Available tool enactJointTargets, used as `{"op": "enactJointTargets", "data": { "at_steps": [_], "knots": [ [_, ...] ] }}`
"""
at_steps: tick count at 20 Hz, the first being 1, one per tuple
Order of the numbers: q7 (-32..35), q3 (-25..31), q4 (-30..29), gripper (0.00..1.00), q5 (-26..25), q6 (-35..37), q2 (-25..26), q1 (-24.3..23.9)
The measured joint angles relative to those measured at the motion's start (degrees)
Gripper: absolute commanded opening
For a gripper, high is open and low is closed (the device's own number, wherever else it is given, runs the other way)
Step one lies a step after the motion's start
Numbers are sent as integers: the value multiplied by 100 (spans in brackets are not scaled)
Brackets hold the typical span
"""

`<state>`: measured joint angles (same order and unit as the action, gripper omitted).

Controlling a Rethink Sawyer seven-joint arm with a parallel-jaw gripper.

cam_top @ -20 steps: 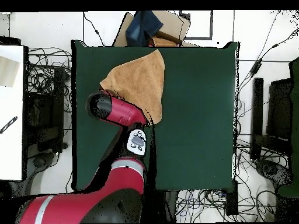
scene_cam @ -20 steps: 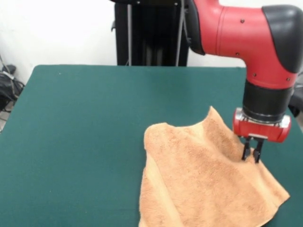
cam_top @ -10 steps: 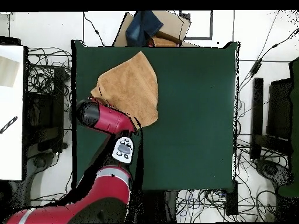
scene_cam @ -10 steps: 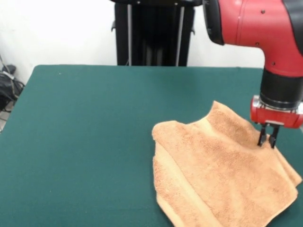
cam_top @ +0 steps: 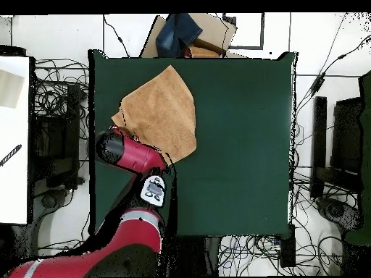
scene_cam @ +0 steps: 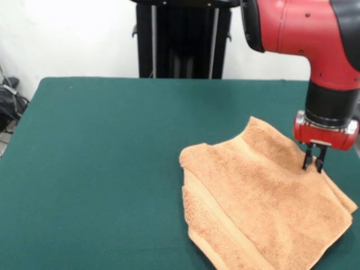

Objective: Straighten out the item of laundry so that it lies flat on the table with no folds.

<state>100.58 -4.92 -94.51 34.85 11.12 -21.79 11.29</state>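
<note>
The orange-tan towel (scene_cam: 261,205) lies on the right part of the green table (scene_cam: 101,169), reaching the near edge of the front view. Its left side is doubled over in a fold and its right corner shows stacked layers. My gripper (scene_cam: 313,164) hangs straight down from the red arm over the towel's far right edge, with its fingers pinched together on the cloth there. In the overhead view the towel (cam_top: 161,108) sits at the table's (cam_top: 239,145) upper left, and the arm (cam_top: 127,150) hides the gripper.
The black pedestal (scene_cam: 183,39) stands behind the table's far edge. In the overhead view a cardboard box with a blue object (cam_top: 190,32) lies just past the table's top edge, a white surface (cam_top: 14,137) stands at the left, and cables cover the floor.
My gripper dragged the towel to the right in the front view over the last second. The towel spread wider and its near edge moved right. In the last half second it shifted only slightly.
</note>
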Motion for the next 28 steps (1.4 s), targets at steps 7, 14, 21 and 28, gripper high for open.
{"op": "enactJointTargets", "data": {
  "at_steps": [7, 14, 21, 28],
  "knots": [
    [2, 239, -165, 0, 1, -349, 0, -141],
    [4, 320, -327, 0, 68, -626, -14, -107],
    [19, -3, -510, 0, 368, -577, -186, 468],
    [160, -237, -766, 0, 504, -312, -482, 883]
  ]
}}
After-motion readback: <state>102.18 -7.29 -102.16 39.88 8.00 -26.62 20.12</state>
